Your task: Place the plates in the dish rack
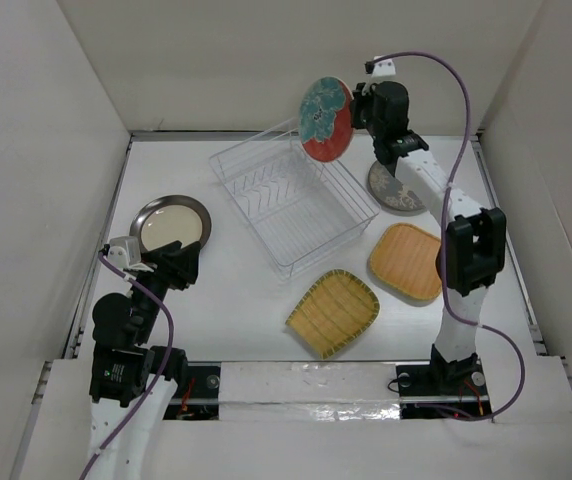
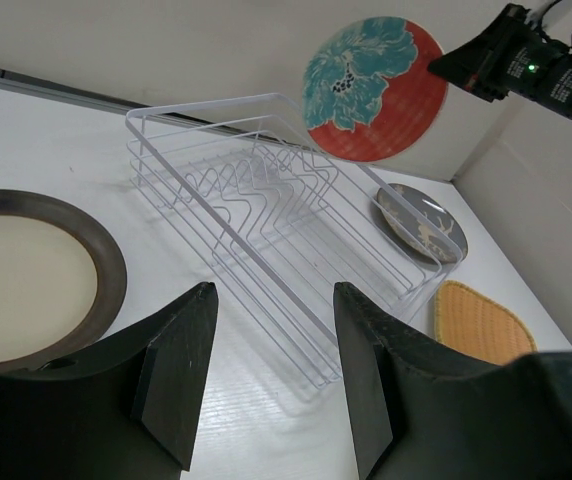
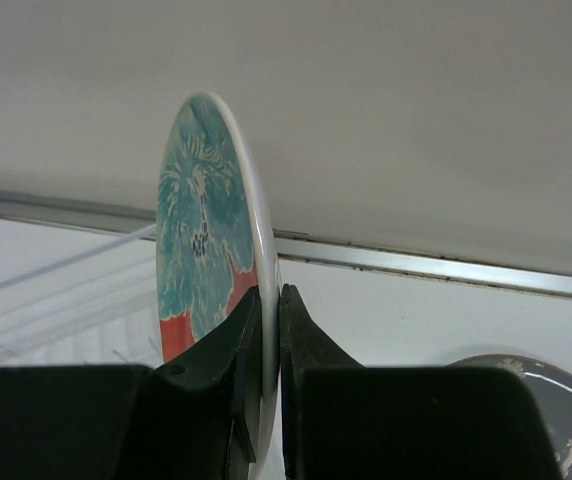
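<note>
My right gripper (image 1: 358, 112) is shut on the rim of the red round plate with the teal flower (image 1: 325, 119), holding it upright in the air above the far right corner of the clear wire dish rack (image 1: 291, 205); the wrist view shows the plate (image 3: 201, 250) edge-on between the fingers (image 3: 241, 340). The rack holds no plates. My left gripper (image 1: 171, 262) is open and empty, just near the metallic-rimmed cream plate (image 1: 170, 222). The dark grey plate (image 1: 398, 190), orange plate (image 1: 406, 260) and yellow ribbed plate (image 1: 333, 312) lie flat on the table.
White walls enclose the table on the left, back and right. The right arm's forearm (image 1: 436, 185) passes over the dark grey plate. In the left wrist view the rack (image 2: 266, 220) lies ahead of the fingers (image 2: 181, 370), the cream plate (image 2: 26, 275) at left.
</note>
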Available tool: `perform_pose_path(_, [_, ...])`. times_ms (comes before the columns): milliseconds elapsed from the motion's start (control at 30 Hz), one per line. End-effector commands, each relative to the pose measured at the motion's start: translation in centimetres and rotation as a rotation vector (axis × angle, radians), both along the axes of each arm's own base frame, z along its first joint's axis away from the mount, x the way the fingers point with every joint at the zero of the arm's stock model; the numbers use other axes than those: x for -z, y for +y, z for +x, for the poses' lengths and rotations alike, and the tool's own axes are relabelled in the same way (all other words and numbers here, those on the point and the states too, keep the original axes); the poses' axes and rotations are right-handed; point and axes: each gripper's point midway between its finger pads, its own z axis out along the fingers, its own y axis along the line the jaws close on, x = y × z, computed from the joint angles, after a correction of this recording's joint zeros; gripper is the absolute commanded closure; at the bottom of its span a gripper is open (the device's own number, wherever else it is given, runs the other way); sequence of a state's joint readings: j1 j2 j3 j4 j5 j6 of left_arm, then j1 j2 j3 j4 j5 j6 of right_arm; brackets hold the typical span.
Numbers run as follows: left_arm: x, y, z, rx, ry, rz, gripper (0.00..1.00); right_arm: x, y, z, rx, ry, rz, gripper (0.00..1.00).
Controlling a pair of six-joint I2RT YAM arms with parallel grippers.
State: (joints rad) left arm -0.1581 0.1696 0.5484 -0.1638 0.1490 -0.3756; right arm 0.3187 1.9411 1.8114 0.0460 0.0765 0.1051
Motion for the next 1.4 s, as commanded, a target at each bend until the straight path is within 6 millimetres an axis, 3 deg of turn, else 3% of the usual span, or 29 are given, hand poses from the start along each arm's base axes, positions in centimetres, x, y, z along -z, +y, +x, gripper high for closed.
perform_pose_path(0, [-1.8, -0.1, -0.4, 0.01, -0.056, -0.004, 0.53, -11.6, 0.7, -0.6, 0.033, -0.305, -0.031, 1.0])
perform_pose_path(67, [-1.8, -0.1, -0.4, 0.01, -0.054, -0.004, 0.53, -11.7, 1.1, -0.3, 0.037, -0.307, -0.07, 1.0])
perform_pose_path(267, [-1.6, -0.1, -0.1, 0.005, -0.044, 0.0, 0.53, -9.4, 2.3, 0.5, 0.064, -0.292, -0.179, 1.0])
perform_pose_path(433, [-1.6, -0.1, -0.1, 0.005, -0.044, 0.0, 0.53, -7.7, 4.3, -0.1, 0.082, -0.295, -0.251, 1.0])
perform_pose_path(800, [-1.5, -0.2, 0.0, 0.009, -0.04, 0.003, 0.53, -14.9, 3.2, -1.8, 0.147, -0.415, -0.169, 1.0])
perform_pose_path(1133, [-1.6, -0.1, -0.1, 0.006, -0.042, 0.002, 0.53, -14.7, 2.8, -1.5, 0.147, -0.42, -0.208, 1.0])
perform_pose_path(1367, [-1.4, -0.2, 0.1, 0.008, -0.034, 0.004, 0.53, -13.2, 2.8, -0.5, 0.159, -0.408, -0.294, 1.0])
